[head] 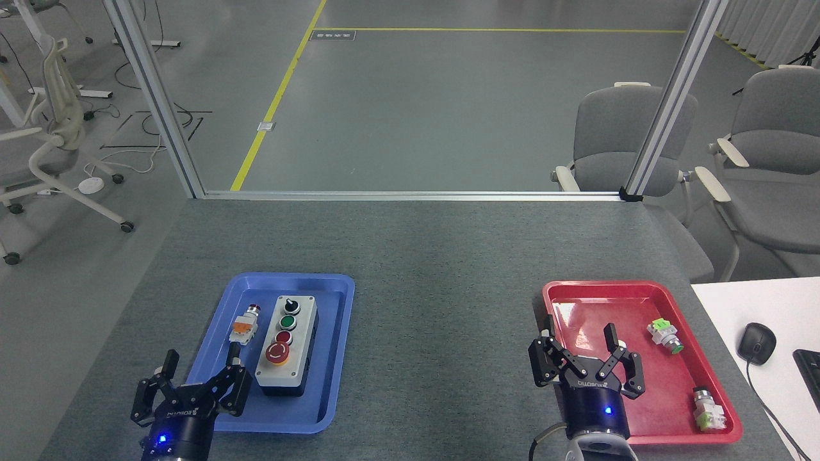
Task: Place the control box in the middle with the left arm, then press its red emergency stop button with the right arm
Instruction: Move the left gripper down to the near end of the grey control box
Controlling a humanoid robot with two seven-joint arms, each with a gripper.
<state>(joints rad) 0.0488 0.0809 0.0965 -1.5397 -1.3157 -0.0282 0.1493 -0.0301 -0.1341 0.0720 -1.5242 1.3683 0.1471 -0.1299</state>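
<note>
The left tool [192,384] hangs over the blue tray's [336,358] near-left corner, fingers spread apart, holding nothing. Just beyond it and slightly right, the control box [301,371] lies lengthwise in that tray near the tabletop's [435,269] front-left, its red emergency stop button [278,353] at the near end. A loose red-tipped switch [245,324] lies beside the box. The right tool [586,362], also spread and empty, hovers over the red tray's [602,288] near-left edge. The middle [442,358] lies bare between the trays.
</note>
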